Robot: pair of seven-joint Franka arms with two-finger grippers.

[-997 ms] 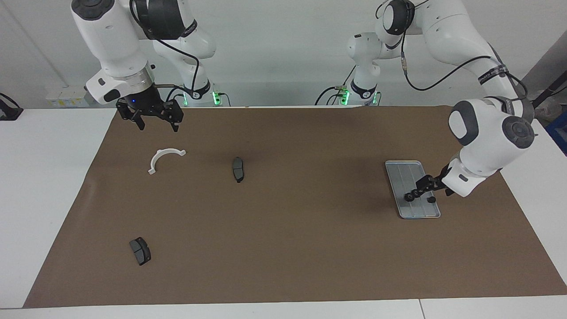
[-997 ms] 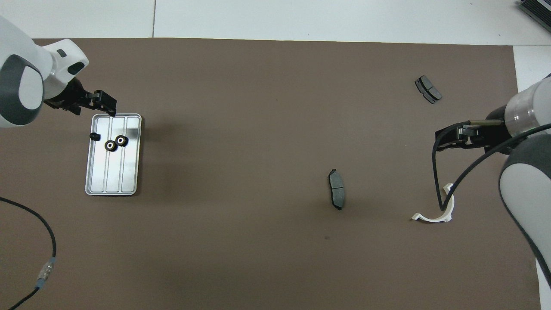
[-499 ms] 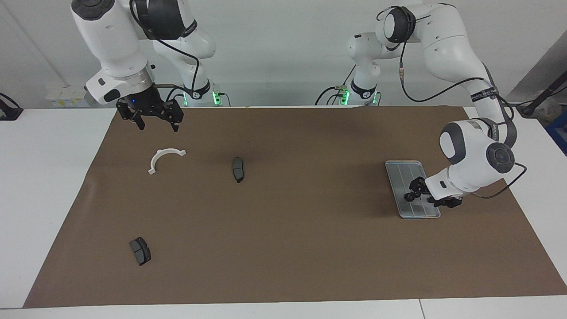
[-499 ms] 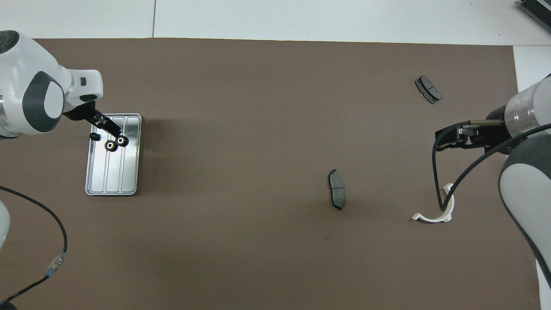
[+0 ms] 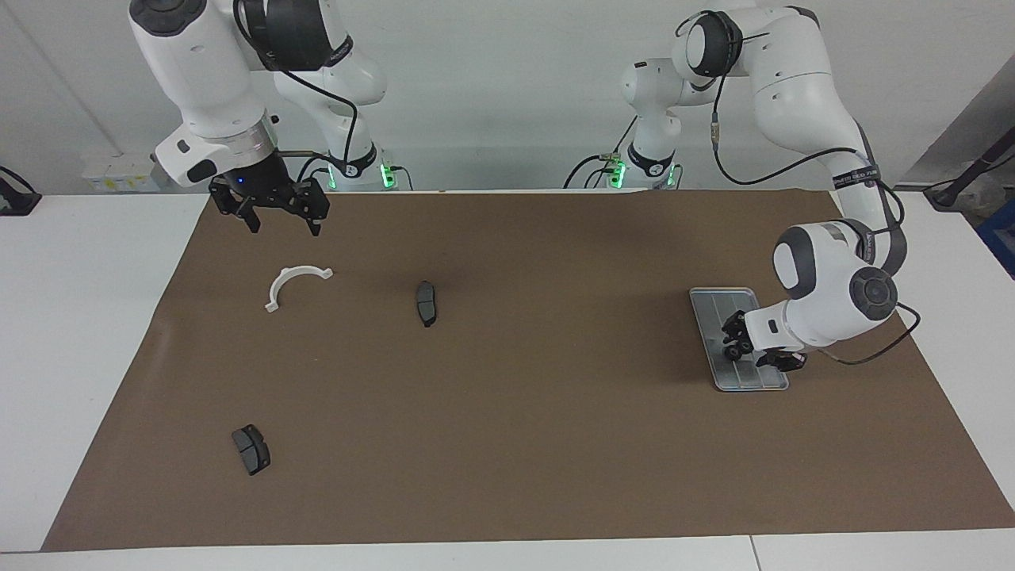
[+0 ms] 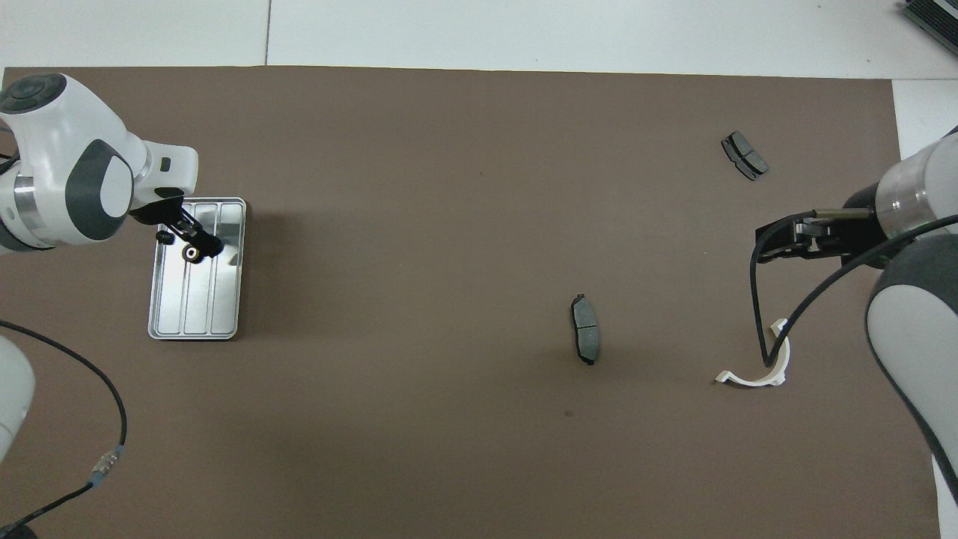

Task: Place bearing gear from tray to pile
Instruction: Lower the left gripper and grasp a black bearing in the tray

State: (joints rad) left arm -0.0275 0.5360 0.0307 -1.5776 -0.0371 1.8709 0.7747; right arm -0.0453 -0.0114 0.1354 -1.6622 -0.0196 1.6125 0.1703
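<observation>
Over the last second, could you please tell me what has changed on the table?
The left gripper has come down into the tray onto one of the two gears that lie side by side, covering it from above; the gear beside it still shows. Whether it grips yet is unclear. The tray, both brake pads, the bracket and the waiting right gripper stayed put.

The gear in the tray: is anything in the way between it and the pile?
Nothing visible is. The left gripper is down at the gears in the tray. From there to the nearest brake pad and the white bracket lies only bare brown mat.
</observation>
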